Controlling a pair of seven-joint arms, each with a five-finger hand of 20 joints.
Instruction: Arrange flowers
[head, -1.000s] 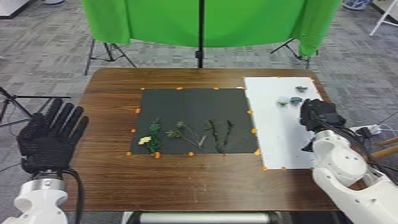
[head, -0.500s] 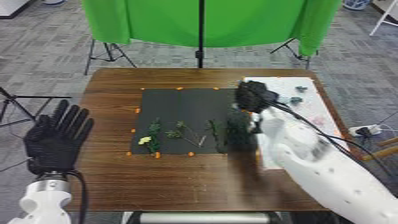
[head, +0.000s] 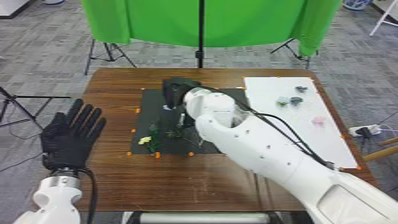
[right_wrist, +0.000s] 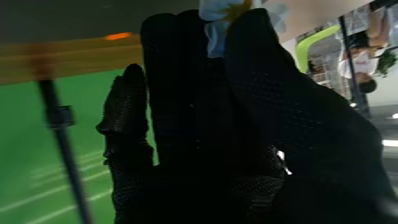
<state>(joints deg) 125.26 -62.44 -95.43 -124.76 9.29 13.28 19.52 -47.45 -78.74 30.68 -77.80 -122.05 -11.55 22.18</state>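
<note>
The right arm hides part of the dark mat, and the right wrist view's edge cuts off a pale blue flower.

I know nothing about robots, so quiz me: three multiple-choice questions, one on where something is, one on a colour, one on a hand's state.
1. Where does the yellow flower lie?
A) on the white sheet
B) on the dark mat
C) on the floor

2. What colour are the petals of the flower in the right hand?
A) pale blue
B) red
C) black

3. How is the left hand?
A) clenched in a fist
B) gripping a stem
C) open and empty

1: B, it lies near the mat's left edge.
2: A, the pinched flower has pale blue petals round a yellow centre.
3: C, its fingers are straight, holding nothing.
</note>
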